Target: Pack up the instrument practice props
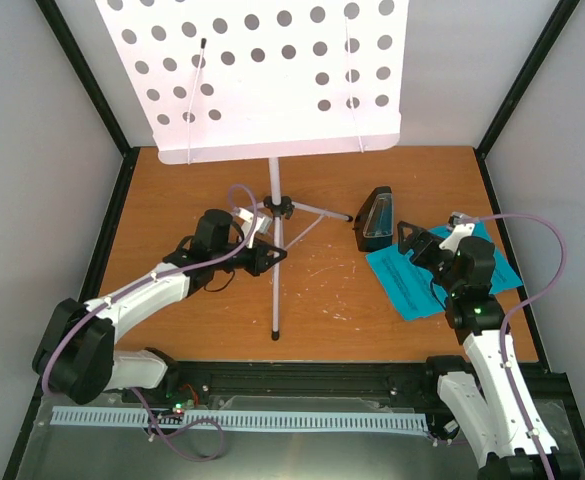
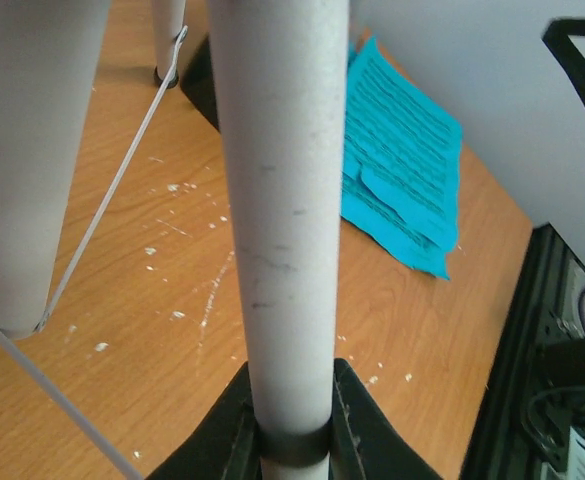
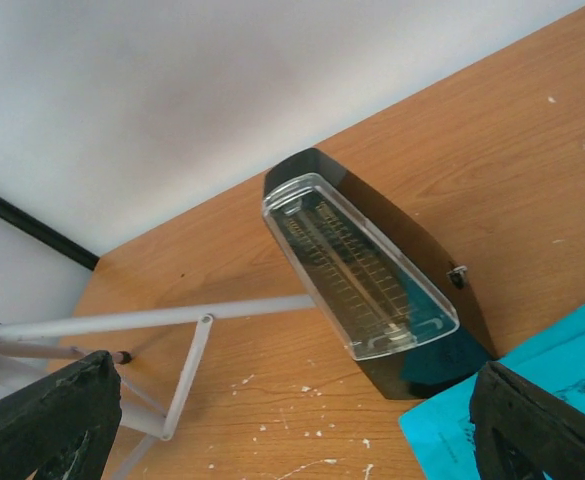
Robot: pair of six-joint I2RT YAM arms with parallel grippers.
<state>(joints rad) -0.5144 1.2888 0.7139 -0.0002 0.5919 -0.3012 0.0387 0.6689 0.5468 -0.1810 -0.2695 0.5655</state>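
The white tripod music stand point(image 1: 275, 205) stands mid-table, its hole-punched desk point(image 1: 262, 75) at the top of the overhead view. My left gripper point(image 1: 260, 248) is shut on the stand's front leg, low near the tripod hub. The black pyramid metronome point(image 1: 376, 220) with clear cover stands right of the stand and shows in the right wrist view point(image 3: 372, 275). Cyan sheet-music pages point(image 1: 442, 268) lie on the table at right, partly under my right arm; they also show in the left wrist view point(image 2: 402, 150). My right gripper point(image 1: 419, 243) is open, just right of the metronome above the pages.
Tripod legs point(image 1: 274, 300) spread toward the front edge and toward the metronome point(image 3: 152, 320). The wooden table point(image 1: 322, 300) is walled by grey panels on the left, the back and the right. White scuff marks speckle the wood.
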